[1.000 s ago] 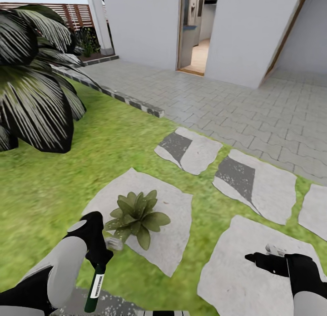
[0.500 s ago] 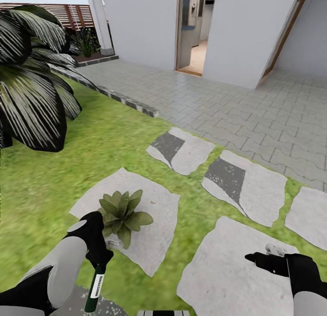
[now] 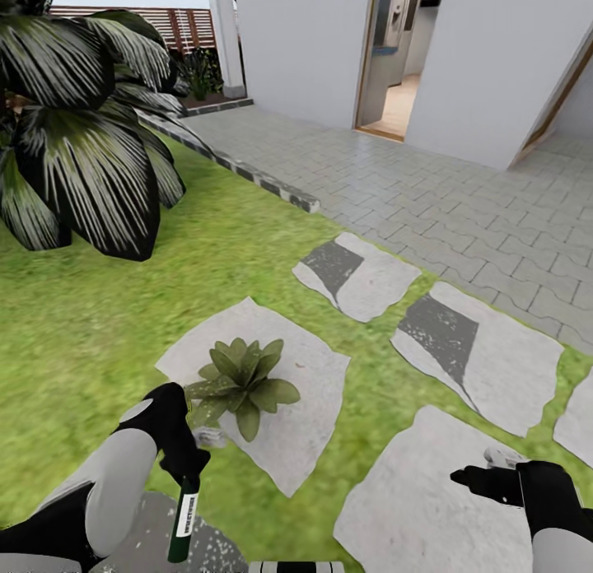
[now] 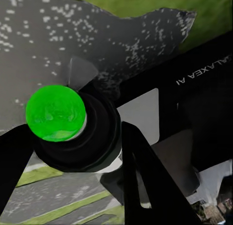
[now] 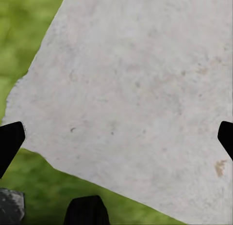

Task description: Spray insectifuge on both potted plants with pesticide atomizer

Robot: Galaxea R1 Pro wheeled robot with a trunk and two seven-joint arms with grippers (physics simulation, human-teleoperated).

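Pesticide atomizer (image 3: 183, 515) between left jaws

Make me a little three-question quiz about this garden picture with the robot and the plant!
1. True or false: the left end effector holds the pesticide atomizer.
2. What does the potted plant stand on? A) the grass B) a stepping stone C) the paved path
3. Fill the gap: the right end effector hangs over a pale ____ with nothing in it.

Key: 1 true. 2 B. 3 stepping stone.
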